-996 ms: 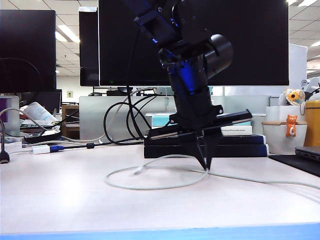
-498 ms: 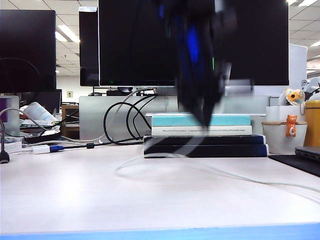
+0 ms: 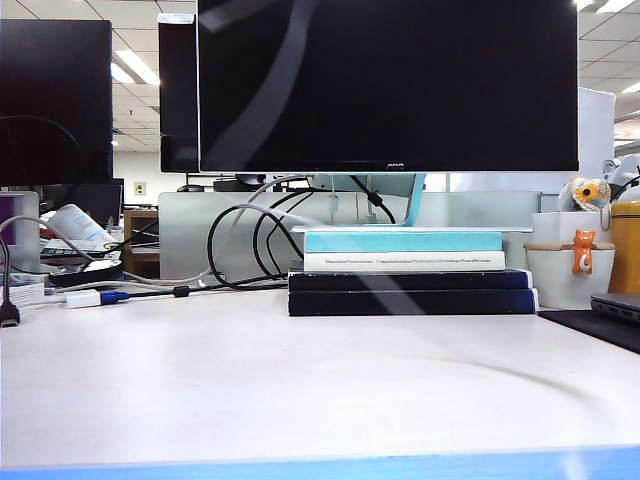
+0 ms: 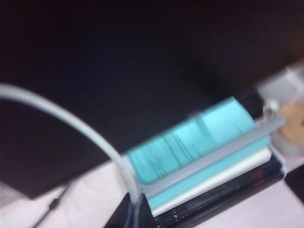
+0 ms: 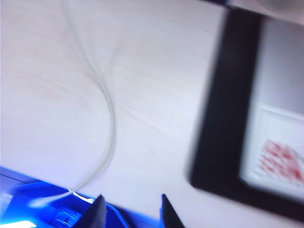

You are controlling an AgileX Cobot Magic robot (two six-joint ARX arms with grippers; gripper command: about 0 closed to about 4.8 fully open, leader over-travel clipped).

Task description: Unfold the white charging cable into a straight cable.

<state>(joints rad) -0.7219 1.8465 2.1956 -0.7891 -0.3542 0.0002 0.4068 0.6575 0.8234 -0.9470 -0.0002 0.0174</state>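
The white charging cable [image 4: 80,124] arcs through the air and runs down into my left gripper [image 4: 135,211], which is shut on it, high in front of the teal book. In the exterior view neither gripper shows. There the cable is only a blurred pale streak [image 3: 262,95] across the dark monitor, and a faint one low over the table [image 3: 480,368]. In the right wrist view another stretch of the cable [image 5: 110,114] curves over the pale tabletop. My right gripper [image 5: 132,209] hangs open above the table's blue edge, beside that stretch, with nothing between its fingers.
A stack of books [image 3: 405,275] lies under the big monitor [image 3: 390,80], with thick black cables [image 3: 250,240] looping to its left. A white adapter with a blue plug [image 3: 90,297] lies far left. A white pot [image 3: 565,275] and a black mat [image 5: 216,118] are on the right.
My left arm has risen out of the exterior view with the cable in its grip. The loop that lay on the table has been pulled up and is gone.
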